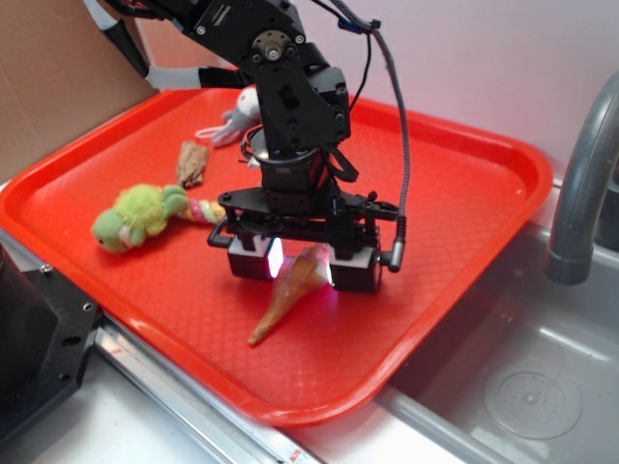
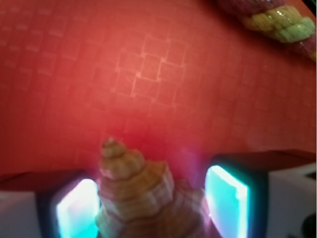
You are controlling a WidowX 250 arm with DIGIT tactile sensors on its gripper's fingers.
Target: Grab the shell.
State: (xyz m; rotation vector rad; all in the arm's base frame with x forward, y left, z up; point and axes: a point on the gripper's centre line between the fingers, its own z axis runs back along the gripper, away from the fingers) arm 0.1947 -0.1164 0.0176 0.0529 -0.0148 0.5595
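The gripper (image 1: 302, 263) stands low over the middle of the red tray (image 1: 464, 193), its two lit pads (image 2: 225, 201) spread on either side of the shell (image 1: 290, 285). The jaws are released: in the wrist view a gap shows between the right-hand pad and the shell, while the left-hand pad sits just beside or against its ridged side; which of the two cannot be told. The shell's spiral top lies between the pads, pointing toward the upper part of the wrist frame, and in the exterior view its long thin point runs out toward the lower left, lying on the tray floor.

Left of the gripper in the exterior view lies a green and yellow plush toy (image 1: 140, 215) with a twisted pink tail. Above it, in the upper left, lies a small brown chip (image 1: 192, 164), and a white plush toy (image 1: 239, 121) is partly hidden behind the arm. A grey sink (image 1: 542, 387) with its faucet (image 1: 585, 174) fills the right side of the frame.
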